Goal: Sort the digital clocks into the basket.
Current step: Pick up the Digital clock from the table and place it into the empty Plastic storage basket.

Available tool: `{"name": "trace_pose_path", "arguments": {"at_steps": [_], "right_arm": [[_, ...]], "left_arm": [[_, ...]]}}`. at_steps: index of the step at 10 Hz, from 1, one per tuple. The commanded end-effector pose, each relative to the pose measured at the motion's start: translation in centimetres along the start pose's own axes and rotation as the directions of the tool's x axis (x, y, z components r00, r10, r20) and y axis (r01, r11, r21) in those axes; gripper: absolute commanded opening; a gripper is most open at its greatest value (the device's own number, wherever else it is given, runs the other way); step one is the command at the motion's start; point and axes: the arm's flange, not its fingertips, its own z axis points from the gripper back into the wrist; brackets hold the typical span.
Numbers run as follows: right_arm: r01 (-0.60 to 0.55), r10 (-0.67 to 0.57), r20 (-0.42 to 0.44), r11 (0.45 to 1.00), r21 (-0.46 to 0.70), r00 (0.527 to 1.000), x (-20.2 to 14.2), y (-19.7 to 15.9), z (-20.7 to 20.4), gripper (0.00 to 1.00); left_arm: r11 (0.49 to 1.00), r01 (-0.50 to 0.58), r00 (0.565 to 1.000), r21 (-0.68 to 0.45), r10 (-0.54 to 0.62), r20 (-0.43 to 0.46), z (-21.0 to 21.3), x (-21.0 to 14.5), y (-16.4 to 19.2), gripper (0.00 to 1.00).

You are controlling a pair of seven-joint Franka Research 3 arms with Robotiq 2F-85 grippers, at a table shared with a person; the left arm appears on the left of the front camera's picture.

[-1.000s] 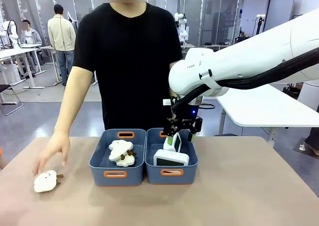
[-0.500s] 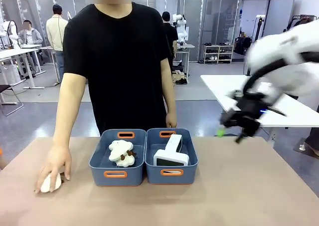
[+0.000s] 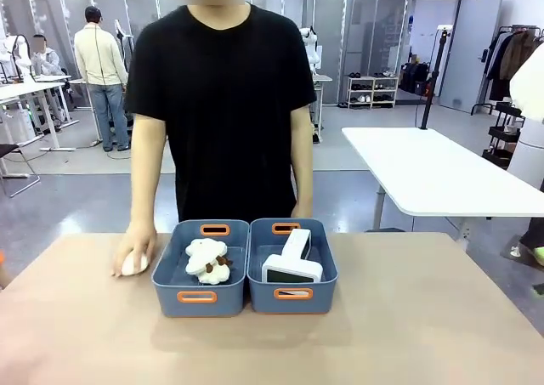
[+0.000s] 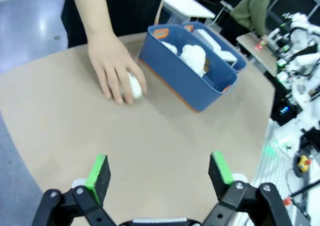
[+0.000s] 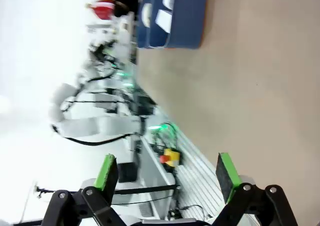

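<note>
Robotics lab: white worktables (image 3: pixel 442 177), shelving racks (image 3: pixel 372 92) (other people in the background) (image 3: pixel 99 62).

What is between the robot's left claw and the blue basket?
In the left wrist view, bare tan table lies between the open left gripper and the basket. The person's hand, covering a white plush toy, sits off to one side.

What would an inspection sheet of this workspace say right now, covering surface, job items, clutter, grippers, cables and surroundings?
Surface: brown table, bare around the bins.
Job's things: two white digital clocks in the right-hand blue basket, one flat, one leaning upright.
Clutter: plush sheep in the second blue bin; another plush under the person's hand, beside that bin.
Grippers: left gripper open, empty, over bare table; right gripper open, empty.
Cables: nothing seen on the table.
Surroundings: person in a black shirt at the far side; white tables and other people behind.
</note>
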Motion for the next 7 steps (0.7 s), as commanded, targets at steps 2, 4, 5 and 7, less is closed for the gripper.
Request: {"name": "trace_pose_path", "arguments": {"at_steps": [2, 4, 5, 7], "right_arm": [[0.0, 0.0, 0.0, 1.0, 0.0, 1.0, 0.0, 0.0, 0.0, 1.0], [0.0, 0.0, 0.0, 1.0, 0.0, 1.0, 0.0, 0.0, 0.0, 1.0], [0.0, 0.0, 0.0, 1.0, 0.0, 1.0, 0.0, 0.0, 0.0, 1.0], [0.0, 0.0, 0.0, 1.0, 0.0, 1.0, 0.0, 0.0, 0.0, 1.0]], "left_arm": [[1.0, -0.015, 1.0, 0.008, 0.015, -0.013, 0.2, 0.3, -0.3, 1.0], [1.0, -0.015, 1.0, 0.008, 0.015, -0.013, 0.2, 0.3, -0.3, 1.0], [1.0, -0.015, 1.0, 0.008, 0.015, -0.013, 0.2, 0.3, -0.3, 1.0], [1.0, -0.015, 1.0, 0.008, 0.015, -0.013, 0.2, 0.3, -0.3, 1.0]]}}
